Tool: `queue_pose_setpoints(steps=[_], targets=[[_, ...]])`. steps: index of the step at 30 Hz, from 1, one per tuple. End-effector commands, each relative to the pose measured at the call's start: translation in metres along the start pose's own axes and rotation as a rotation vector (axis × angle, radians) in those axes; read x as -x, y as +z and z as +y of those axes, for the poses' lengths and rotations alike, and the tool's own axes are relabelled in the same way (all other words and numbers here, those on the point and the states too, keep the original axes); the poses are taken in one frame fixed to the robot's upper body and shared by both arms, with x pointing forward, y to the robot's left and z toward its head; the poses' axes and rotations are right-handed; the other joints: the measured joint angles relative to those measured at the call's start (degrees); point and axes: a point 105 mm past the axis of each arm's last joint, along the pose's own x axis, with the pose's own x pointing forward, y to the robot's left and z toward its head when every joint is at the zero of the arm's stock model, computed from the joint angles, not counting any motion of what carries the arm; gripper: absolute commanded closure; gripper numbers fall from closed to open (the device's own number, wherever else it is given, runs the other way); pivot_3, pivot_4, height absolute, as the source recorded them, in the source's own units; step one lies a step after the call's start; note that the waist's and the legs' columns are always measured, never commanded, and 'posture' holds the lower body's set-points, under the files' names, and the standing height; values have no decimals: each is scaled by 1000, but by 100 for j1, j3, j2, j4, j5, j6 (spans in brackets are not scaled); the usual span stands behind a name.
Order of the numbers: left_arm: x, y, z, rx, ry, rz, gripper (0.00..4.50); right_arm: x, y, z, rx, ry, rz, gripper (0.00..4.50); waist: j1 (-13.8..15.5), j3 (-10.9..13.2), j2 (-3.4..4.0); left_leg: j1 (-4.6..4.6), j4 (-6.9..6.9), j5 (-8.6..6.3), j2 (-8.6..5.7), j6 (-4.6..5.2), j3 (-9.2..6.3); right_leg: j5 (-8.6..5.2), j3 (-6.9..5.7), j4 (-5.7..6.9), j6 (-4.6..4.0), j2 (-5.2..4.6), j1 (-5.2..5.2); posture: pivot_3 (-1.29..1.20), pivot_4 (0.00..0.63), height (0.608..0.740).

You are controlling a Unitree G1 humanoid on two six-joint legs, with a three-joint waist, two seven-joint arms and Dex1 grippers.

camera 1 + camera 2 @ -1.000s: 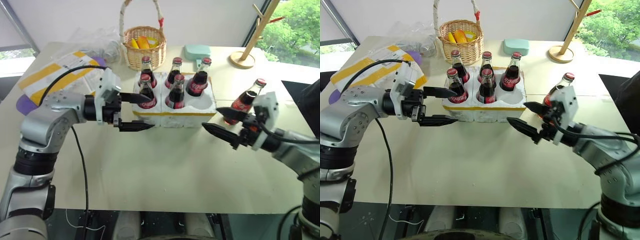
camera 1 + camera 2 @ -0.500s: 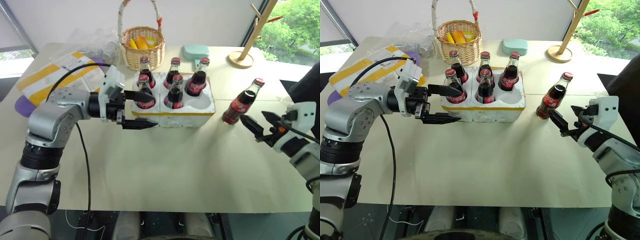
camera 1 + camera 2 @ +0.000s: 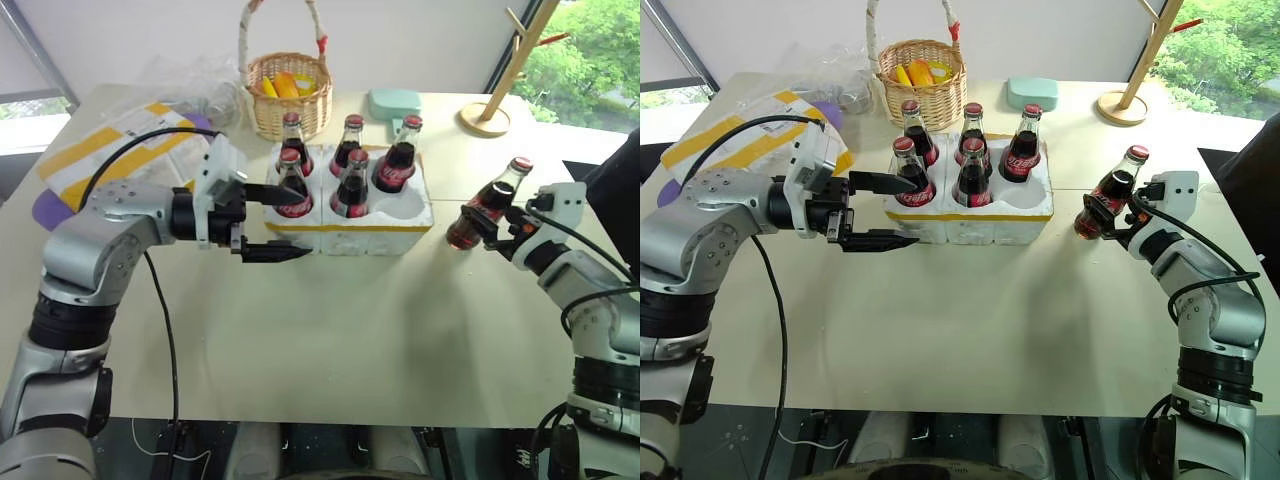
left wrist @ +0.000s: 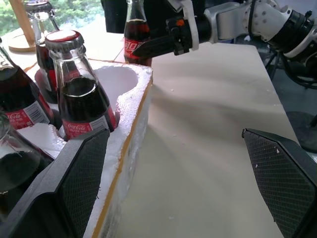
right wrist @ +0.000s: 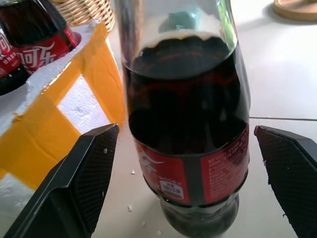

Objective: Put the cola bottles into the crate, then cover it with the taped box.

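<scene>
**Five bottles in the crate, one on the worktop between the right fingers**

The left end effector (image 3: 275,220) is spread wide and holds nothing. It lies roughly level against the crate's near left corner, one finger (image 3: 280,192) reaching across the front-left bottle (image 3: 294,186) and the other (image 3: 277,252) hanging in front of the crate's wall, above the worktop (image 3: 330,340).

The right end effector (image 5: 185,173) is also spread, with the loose cola bottle (image 3: 488,204) standing between its two fingers (image 5: 74,188). The fingers flank the bottle's lower body with gaps on both sides and do not pinch it. This bottle stands upright on the worktop, just beside the crate's right end.

The crate (image 3: 400,235), a white foam block with a yellow band along the top edge of its wall, lies between the two end effectors. Five of its six wells hold upright bottles: two in the near row and three in the far row (image 3: 351,140). The near right well (image 4: 116,84), the one closest to the right end effector, is empty.

Beyond the left end effector, at the worktop's far left, lies the taped box (image 3: 110,150). Beyond the crate stands a wicker basket (image 3: 288,95) with yellow items inside.
</scene>
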Motion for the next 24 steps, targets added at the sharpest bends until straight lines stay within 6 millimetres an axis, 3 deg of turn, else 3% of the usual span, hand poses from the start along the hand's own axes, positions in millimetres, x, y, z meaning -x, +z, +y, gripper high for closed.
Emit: queue_pose_setpoints(steps=[1, 4, 6, 11, 17, 21, 24], targets=[[5, 12, -3, -45, 11, -23, 0, -5, 12, 1, 13, 12, -61, 21, -4, 0, 0, 0, 0, 0, 0, 0, 0, 0, 0, 0, 0, 0, 0, 0, 150, 740], [7, 12, -3, -45, 16, -21, 0, -8, 15, 4, 7, 25, -81, 809, -4, 0, 0, 0, 0, 2, 1, -4, 2, 0, 0, 0, 0, 1, 0, 0, 150, 740], [8, 12, -3, -44, 20, -20, 0, -7, 21, 10, 21, 50, -99, 1723, -13, 0, 0, 0, 0, 7, 1, -12, 5, 0, 0, 0, 0, 0, 0, 0, 150, 740], [8, 11, -4, -42, 22, -18, 0, -4, 51, 21, 80, 86, -197, 1730, -47, 6, 10, 0, -2, 9, 2, -15, 5, 0, 0, 1, 0, 1, -2, 0, 150, 740], [7, 11, -2, -41, 21, -21, 0, -11, 105, 63, 119, 236, -339, 1730, -138, 25, 42, -2, -4, 11, 2, -20, 3, 0, 1, 3, 1, 1, -7, 0, 150, 740], [6, 11, -1, -42, 24, -25, 0, -13, 120, 95, 126, 361, -373, 1730, -127, 29, 48, -3, -10, 18, 7, -30, 0, 0, 1, 5, 0, 7, -12, 0, 150, 740], [6, 11, -3, -44, 26, -26, 0, -12, 116, 122, 141, 466, -348, 1730, -108, 28, 47, -5, -10, 18, 8, -31, 6, 0, 1, 2, 0, 7, -11, 0, 150, 740]])
